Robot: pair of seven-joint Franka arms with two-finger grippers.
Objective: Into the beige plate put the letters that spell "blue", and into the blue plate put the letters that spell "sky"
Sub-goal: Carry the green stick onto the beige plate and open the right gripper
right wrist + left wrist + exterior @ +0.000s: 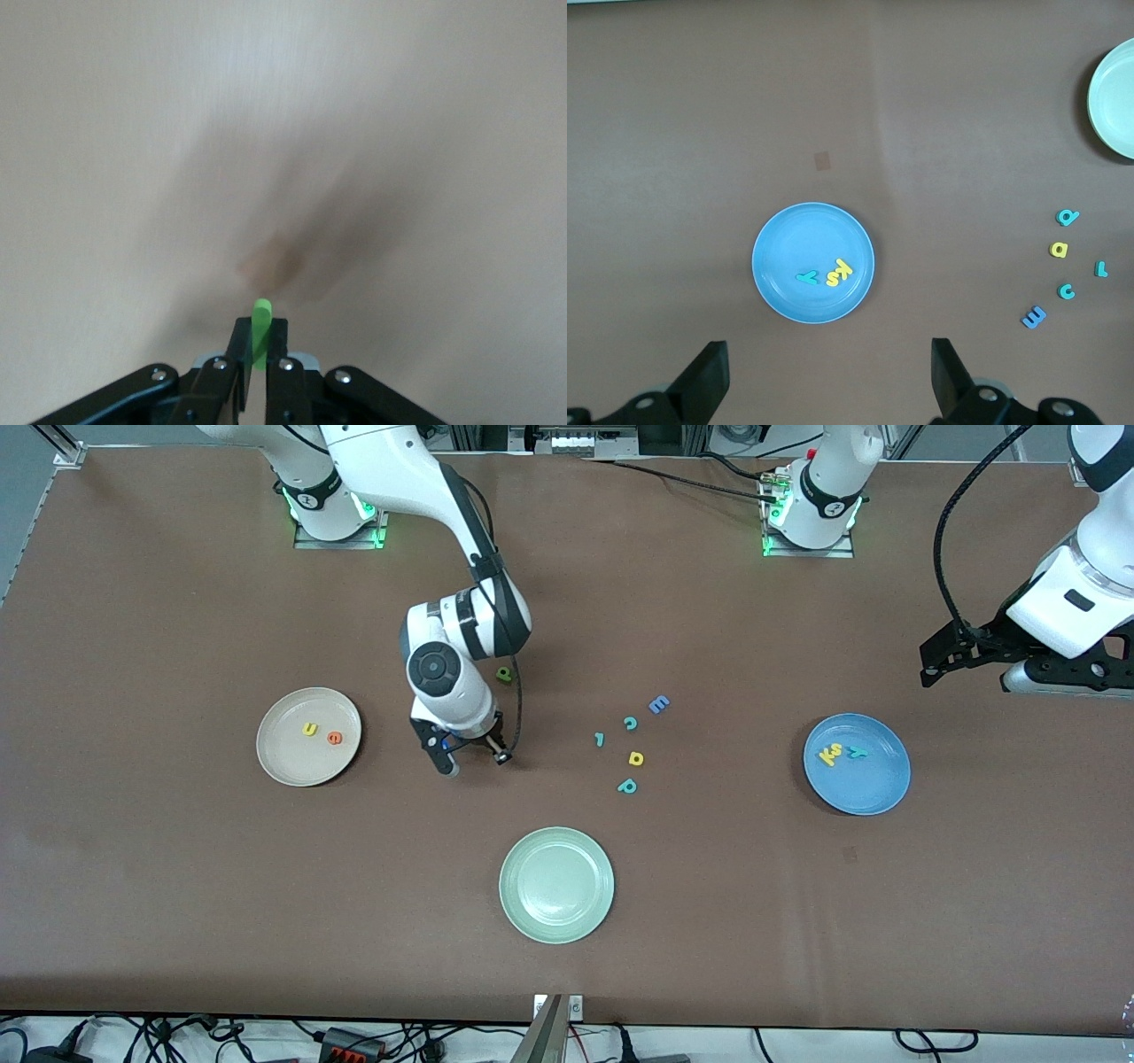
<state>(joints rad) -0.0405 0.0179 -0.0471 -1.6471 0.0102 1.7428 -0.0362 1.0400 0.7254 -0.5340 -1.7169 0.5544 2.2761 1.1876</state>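
Observation:
In the right wrist view my right gripper (260,329) is shut on the thin green l (261,326), which stands up between the jaws. In the front view this gripper (474,755) hangs over bare table between the beige plate (288,766) and the loose letters. The beige plate holds the yellow u (309,729) and orange e (334,737). The olive-green b (504,674) lies on the table beside the right arm's wrist. The blue plate (868,790) holds the yellow k and s (830,755) and the teal y (857,752). My left gripper (941,657) waits open, high over the left arm's end of the table.
A pale green plate (556,884) sits nearest the front camera. Between the plates lie a blue m (658,704), teal c (630,724), a small teal letter (599,739), yellow d-shaped letter (635,758) and teal p (627,786).

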